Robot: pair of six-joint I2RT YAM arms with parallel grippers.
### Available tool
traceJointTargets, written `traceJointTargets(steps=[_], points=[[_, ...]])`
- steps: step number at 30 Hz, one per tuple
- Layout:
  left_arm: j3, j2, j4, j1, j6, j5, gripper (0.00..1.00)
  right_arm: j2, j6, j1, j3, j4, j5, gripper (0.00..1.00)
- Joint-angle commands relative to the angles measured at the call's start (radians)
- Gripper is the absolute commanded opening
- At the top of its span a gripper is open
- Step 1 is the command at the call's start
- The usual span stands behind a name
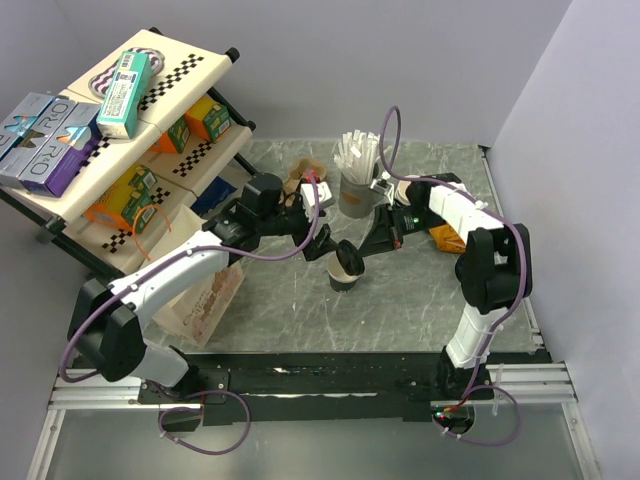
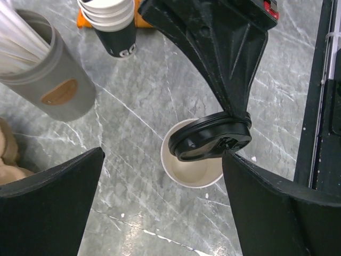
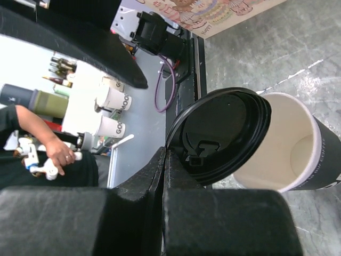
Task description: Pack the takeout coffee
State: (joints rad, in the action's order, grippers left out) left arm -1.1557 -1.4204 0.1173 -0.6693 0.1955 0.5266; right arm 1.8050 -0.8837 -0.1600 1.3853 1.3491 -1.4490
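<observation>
The takeout coffee cup (image 1: 344, 281) stands open in the middle of the table, dark outside and white inside (image 2: 194, 178) (image 3: 298, 149). My right gripper (image 1: 360, 252) (image 3: 166, 160) is shut on the edge of a round black lid (image 3: 221, 136), which hangs tilted over the cup's rim (image 2: 208, 141). I cannot tell whether the lid touches the cup. My left gripper (image 1: 318, 226) (image 2: 162, 154) hovers just left of the cup, open, with nothing between its fingers (image 2: 58, 197).
A grey holder of white straws (image 1: 355, 190) (image 2: 48, 80) stands behind the cup, and a stack of paper cups (image 2: 112, 26) beside it. A tilted shelf rack of boxes (image 1: 130, 130) fills the left. A paper bag (image 1: 205, 300) lies near the left arm.
</observation>
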Motion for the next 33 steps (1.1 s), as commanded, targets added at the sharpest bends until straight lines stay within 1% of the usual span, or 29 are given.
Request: traceJointTargets(steps=[1,5,17,29,33], points=[[0.004,-0.018,-0.057,-0.010,-0.005,0.019,0.99,0.040,-0.034,0.004,0.018,0.220,-0.254,0.00],[0.014,-0.028,-0.062,-0.013,0.012,0.016,0.99,0.074,-0.026,0.007,0.027,0.222,-0.255,0.00],[0.033,-0.037,-0.062,-0.023,0.061,0.007,0.99,0.096,-0.018,0.014,0.032,0.222,-0.229,0.04],[0.040,-0.066,-0.105,-0.030,0.102,0.013,0.99,0.116,-0.008,0.016,0.052,0.220,-0.198,0.12],[0.041,-0.081,-0.110,-0.042,0.117,-0.005,0.99,0.122,-0.001,0.016,0.069,0.220,-0.191,0.15]])
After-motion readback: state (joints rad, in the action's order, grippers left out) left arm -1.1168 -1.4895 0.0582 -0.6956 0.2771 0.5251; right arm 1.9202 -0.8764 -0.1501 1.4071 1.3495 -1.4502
